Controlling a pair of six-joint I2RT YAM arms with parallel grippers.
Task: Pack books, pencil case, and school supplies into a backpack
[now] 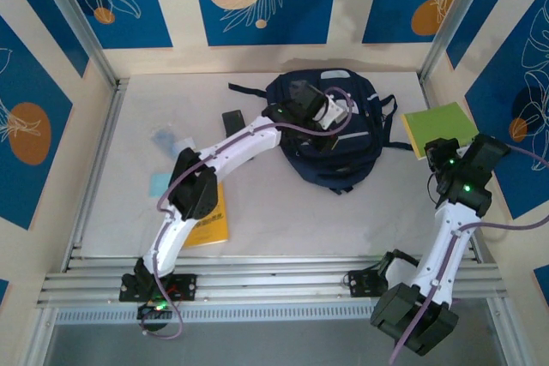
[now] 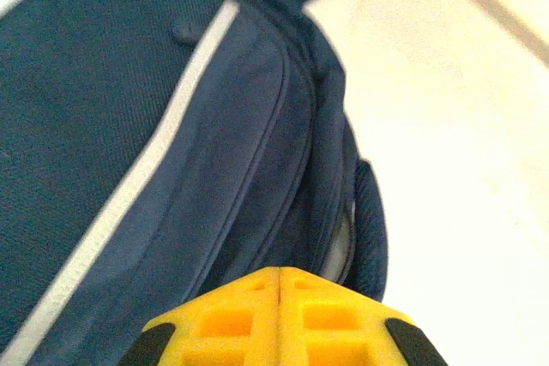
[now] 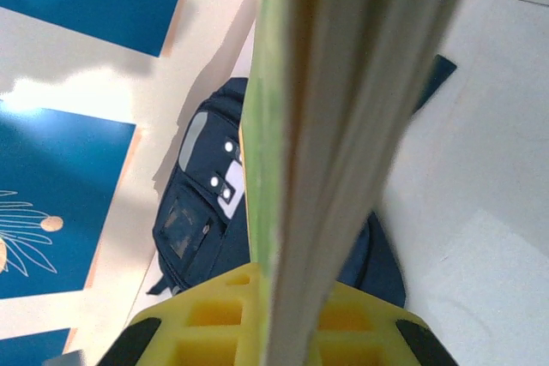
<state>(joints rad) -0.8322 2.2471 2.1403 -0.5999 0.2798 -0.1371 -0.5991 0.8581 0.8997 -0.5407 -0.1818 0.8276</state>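
Pale table [image 1: 283,212] holds backpack [image 1: 360,160] beneath closed left pincer [image 2: 279,289]; right pincer [image 1: 440,156] clamps green book [image 1: 439,126].

Left arm [image 1: 232,147] reaches forward, its tool [image 2: 279,285] closed; right tool [image 1: 441,152] is clamped tight.

Both arms are built alike: the left arm [image 1: 236,145] and the right arm [image 1: 448,250] have smooth white shells on the long links, joined by chunky black housings at the joints. A thin lilac cable [image 1: 296,130] runs loosely along each arm and loops clear of the shell in places. Small green lights [image 1: 464,186] glow on the black joint blocks. The bases [image 1: 137,285] are black. The left gripper [image 2: 280,289] has bright yellow fingers [image 2: 223,325] moulded with square pockets and black outer corners, and the right gripper [image 3: 266,289] looks the same.
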